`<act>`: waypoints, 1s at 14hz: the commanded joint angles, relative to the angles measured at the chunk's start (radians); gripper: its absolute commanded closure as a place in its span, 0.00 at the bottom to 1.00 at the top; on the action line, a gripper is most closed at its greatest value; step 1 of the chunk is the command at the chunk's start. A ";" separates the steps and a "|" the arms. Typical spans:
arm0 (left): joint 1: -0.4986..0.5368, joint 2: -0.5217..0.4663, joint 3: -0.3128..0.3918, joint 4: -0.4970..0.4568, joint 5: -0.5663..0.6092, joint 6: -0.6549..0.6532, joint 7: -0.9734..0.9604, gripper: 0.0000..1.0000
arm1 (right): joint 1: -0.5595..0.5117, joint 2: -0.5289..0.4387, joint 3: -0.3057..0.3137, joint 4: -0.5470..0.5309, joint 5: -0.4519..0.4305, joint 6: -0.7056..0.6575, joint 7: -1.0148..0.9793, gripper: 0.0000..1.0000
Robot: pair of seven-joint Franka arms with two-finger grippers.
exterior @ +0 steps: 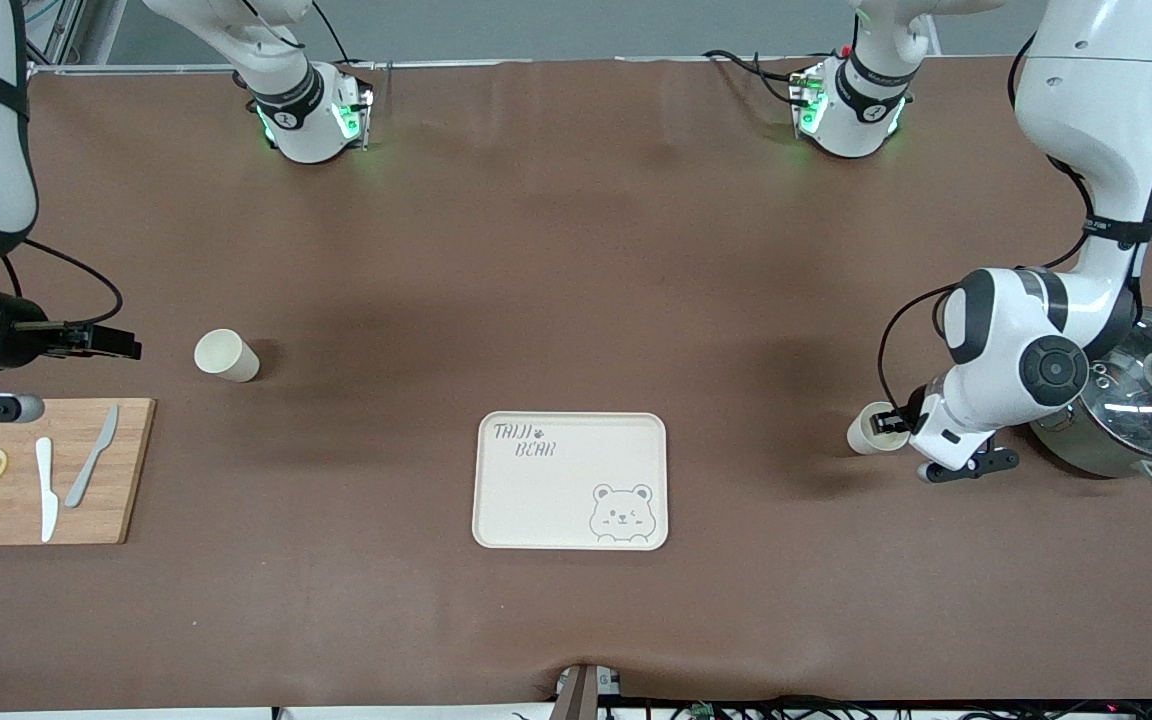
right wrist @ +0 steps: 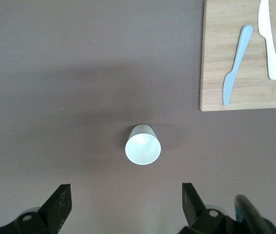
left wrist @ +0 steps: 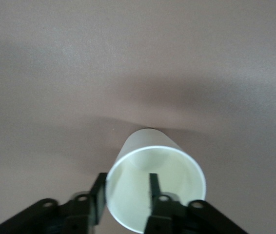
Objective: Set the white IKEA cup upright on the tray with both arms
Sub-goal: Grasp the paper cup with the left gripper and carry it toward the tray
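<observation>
Two white cups stand upright on the brown table. One cup [exterior: 226, 355] stands toward the right arm's end; it also shows in the right wrist view [right wrist: 143, 145]. My right gripper [exterior: 126, 347] [right wrist: 126, 192] is open and empty beside it. The other cup [exterior: 868, 430] [left wrist: 152, 165] stands toward the left arm's end. My left gripper [exterior: 893, 424] [left wrist: 126, 183] straddles its rim, one finger inside the mouth and one outside against the wall, with a gap still between them. The cream tray [exterior: 572, 480] lies empty between the two cups, nearer the front camera.
A wooden cutting board [exterior: 126, 470] [right wrist: 216, 58] with two knives and lemon slices lies at the right arm's end. A steel pot with a glass lid [exterior: 1151, 400] stands at the left arm's end, close beside the left arm's wrist.
</observation>
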 commanded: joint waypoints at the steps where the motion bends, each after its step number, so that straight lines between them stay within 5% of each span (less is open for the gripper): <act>1: -0.002 -0.012 -0.002 -0.018 0.015 0.011 -0.012 1.00 | -0.047 0.056 0.012 0.020 -0.001 0.001 0.012 0.00; 6: -0.031 -0.056 -0.005 0.040 0.018 -0.076 -0.014 1.00 | -0.059 0.090 0.010 0.019 0.003 0.016 0.035 0.00; 10: -0.082 -0.049 -0.072 0.176 0.004 -0.182 -0.167 1.00 | -0.095 0.141 0.010 -0.004 -0.003 0.198 0.035 0.00; 14: -0.221 0.043 -0.083 0.330 0.007 -0.183 -0.428 1.00 | -0.141 0.135 0.012 -0.191 0.003 0.330 0.035 0.00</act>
